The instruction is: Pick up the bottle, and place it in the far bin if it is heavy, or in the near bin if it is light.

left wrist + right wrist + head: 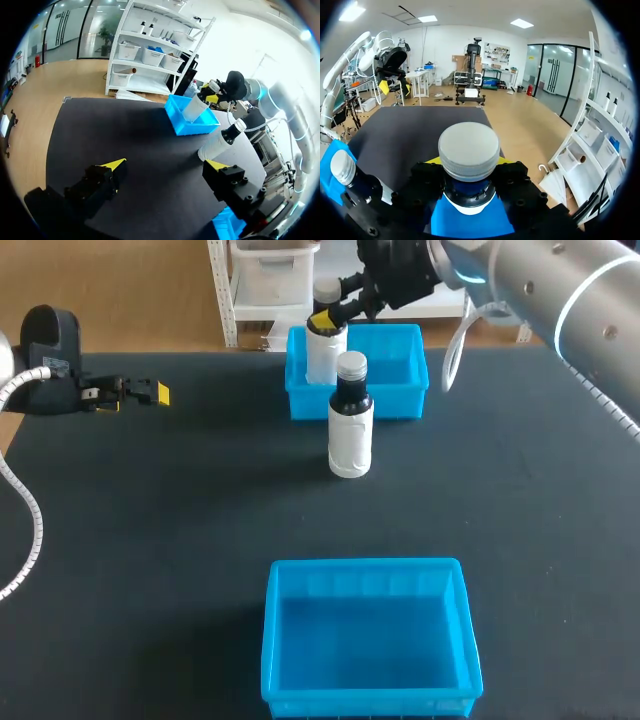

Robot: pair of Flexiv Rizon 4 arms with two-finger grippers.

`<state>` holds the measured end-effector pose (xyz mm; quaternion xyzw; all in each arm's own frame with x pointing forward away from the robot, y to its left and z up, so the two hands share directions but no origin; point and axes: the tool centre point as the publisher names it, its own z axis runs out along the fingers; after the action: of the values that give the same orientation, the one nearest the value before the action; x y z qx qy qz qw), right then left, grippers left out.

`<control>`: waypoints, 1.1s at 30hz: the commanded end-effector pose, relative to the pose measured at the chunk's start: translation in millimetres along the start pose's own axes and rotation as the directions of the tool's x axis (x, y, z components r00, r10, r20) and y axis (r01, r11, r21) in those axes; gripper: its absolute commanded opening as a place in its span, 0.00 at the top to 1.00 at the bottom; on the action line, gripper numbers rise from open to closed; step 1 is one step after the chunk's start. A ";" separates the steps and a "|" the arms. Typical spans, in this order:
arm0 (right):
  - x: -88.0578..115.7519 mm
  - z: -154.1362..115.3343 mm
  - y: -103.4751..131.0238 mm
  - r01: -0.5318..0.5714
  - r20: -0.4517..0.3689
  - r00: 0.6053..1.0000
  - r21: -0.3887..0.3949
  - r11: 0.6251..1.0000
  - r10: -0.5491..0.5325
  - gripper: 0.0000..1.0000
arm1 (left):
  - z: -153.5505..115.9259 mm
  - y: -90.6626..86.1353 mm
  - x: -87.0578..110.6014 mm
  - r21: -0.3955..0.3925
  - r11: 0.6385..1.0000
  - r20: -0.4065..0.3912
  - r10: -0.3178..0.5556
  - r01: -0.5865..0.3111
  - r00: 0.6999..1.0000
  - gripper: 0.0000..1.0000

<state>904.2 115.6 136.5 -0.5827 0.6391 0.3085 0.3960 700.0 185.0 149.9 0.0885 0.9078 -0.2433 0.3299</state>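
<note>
Black desk [150, 520]: the right tool [327, 316] pinches a white bottle [325, 360] by its neck at the far bin [395, 400]; lowering and releasing looks next. Aside, the left tool [166, 163] sits spread.

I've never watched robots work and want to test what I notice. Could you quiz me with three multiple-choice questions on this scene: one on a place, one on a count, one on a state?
1. Where is the gripped bottle?
A. at the far bin
B. beside the left arm
C. lying flat on the table

2. How many blue bins are there?
A. one
B. two
C. three

3. The left jaws are:
A. open and empty
B. shut on a bottle
C. shut on a bin

Answers:
1 A: the right jaws hold it by the neck at the far bin.
2 B: only the far bin and the near bin show.
3 A: their yellow tips stand apart with nothing between them.
</note>
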 end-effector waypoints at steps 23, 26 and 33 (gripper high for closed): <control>4.7 12.2 -12.8 -0.034 -0.024 0.999 -0.408 0.912 0.027 0.60 | 0.0 0.0 0.0 0.000 1.000 0.000 0.000 0.000 1.000 0.00; 4.8 12.2 -13.0 -0.035 -0.027 0.999 -0.409 0.912 0.026 0.55 | 0.0 0.0 0.0 0.000 1.000 0.000 0.000 0.000 1.000 0.00; 6.0 12.0 -14.0 -0.041 -0.038 0.999 -0.415 0.909 0.027 0.00 | 0.0 0.0 0.0 0.000 1.000 0.000 0.000 0.000 1.000 0.00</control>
<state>908.4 118.0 126.5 -0.5749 0.6565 0.2972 0.3875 700.0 185.0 149.9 0.0885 0.9078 -0.2433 0.3299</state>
